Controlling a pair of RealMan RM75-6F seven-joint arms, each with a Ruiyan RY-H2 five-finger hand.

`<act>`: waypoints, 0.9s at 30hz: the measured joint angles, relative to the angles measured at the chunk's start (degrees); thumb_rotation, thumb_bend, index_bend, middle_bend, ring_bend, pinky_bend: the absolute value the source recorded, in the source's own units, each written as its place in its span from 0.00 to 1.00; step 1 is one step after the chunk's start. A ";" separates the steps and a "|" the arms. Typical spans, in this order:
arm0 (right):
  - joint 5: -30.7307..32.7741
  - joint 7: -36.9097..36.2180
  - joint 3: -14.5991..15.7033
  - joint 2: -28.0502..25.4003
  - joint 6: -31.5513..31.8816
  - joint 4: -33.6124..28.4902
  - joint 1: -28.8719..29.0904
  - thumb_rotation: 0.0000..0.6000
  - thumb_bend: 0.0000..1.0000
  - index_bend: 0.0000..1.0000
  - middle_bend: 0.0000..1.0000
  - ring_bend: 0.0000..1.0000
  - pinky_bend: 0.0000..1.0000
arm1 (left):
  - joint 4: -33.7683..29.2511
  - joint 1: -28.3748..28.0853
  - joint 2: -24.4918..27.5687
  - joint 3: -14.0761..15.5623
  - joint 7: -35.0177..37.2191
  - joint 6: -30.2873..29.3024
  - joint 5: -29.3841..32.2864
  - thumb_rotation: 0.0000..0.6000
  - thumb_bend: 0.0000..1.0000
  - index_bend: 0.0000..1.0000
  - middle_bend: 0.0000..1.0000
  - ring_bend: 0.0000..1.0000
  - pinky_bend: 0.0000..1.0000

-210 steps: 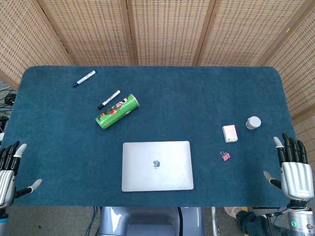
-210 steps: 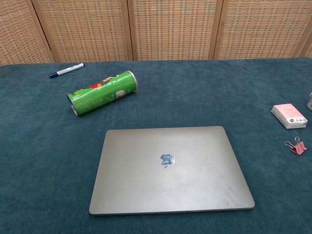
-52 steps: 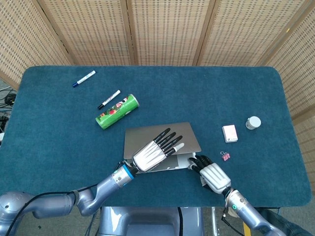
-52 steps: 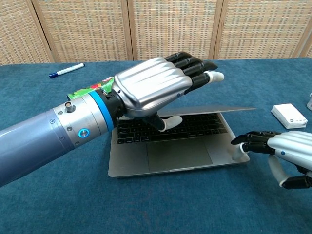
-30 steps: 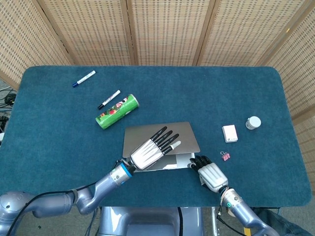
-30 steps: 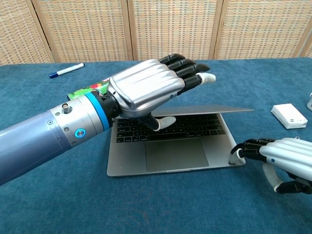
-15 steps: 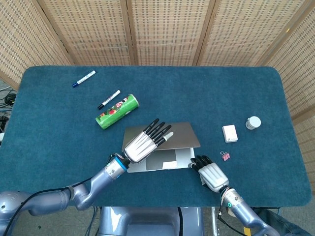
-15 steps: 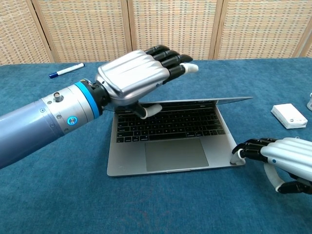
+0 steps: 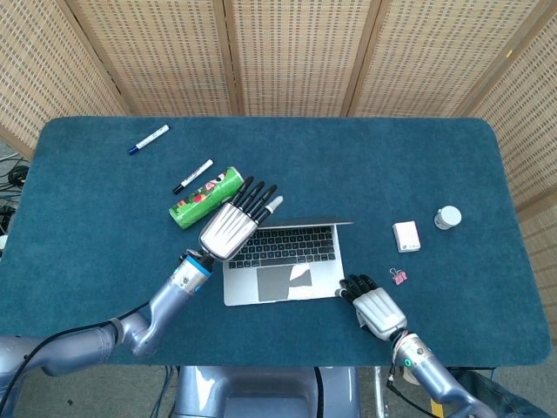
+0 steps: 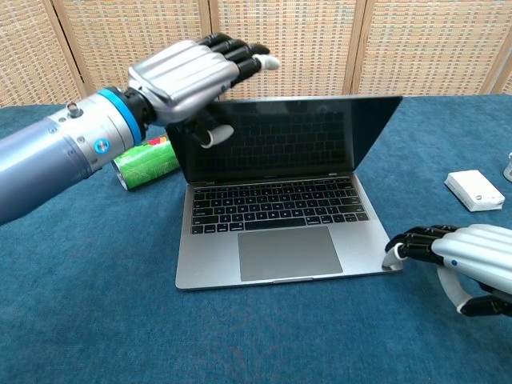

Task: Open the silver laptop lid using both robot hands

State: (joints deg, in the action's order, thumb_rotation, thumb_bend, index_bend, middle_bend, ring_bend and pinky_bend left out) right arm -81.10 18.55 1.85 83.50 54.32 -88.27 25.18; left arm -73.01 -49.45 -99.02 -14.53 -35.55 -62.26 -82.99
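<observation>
The silver laptop (image 9: 283, 261) stands open near the table's front, its dark screen (image 10: 280, 136) raised nearly upright and its keyboard (image 10: 276, 208) showing. My left hand (image 10: 188, 76) is at the lid's top left corner, fingers stretched out over the top edge and thumb against the screen side. In the head view this left hand (image 9: 231, 225) hides that corner. My right hand (image 10: 460, 260) rests with bent fingertips on the base's front right corner, thumb held apart below; it also shows as the right hand (image 9: 372, 306) in the head view.
A green can (image 9: 206, 198) lies just behind the laptop's left side, close to my left arm. Two markers (image 9: 192, 175) lie further back left. A white box (image 9: 406, 236), a pink binder clip (image 9: 399, 277) and a small white jar (image 9: 448, 217) sit to the right.
The lid has swung from partly open to nearly upright. My left hand rose and moved back and to the left with it. My right hand stayed on the front right corner.
</observation>
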 measured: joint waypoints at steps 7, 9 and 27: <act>-0.39 -0.18 0.68 -0.21 -0.14 -0.22 0.30 1.00 1.00 0.16 0.15 0.04 0.08 | 0.10 -0.35 0.43 -3.41 -2.57 0.25 6.36 1.00 0.40 0.00 0.00 0.00 0.00; -0.40 -0.20 0.72 -0.26 -0.13 -0.41 0.36 1.00 1.00 0.16 0.15 0.04 0.08 | 0.00 -0.47 0.68 -4.27 -3.99 0.26 8.29 1.00 0.40 0.00 0.00 0.00 0.00; 0.75 1.94 0.79 -1.09 0.14 -2.43 0.81 1.00 1.00 0.16 0.15 0.04 0.08 | 4.11 -0.77 1.94 -6.23 -3.21 0.38 16.09 1.00 0.37 0.00 0.00 0.00 0.00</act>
State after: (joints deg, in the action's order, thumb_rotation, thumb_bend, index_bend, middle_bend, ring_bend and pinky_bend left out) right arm -80.35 20.48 2.65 82.40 54.46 -90.70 25.99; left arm -68.90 -50.22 -97.07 -20.76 -38.76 -61.87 -66.90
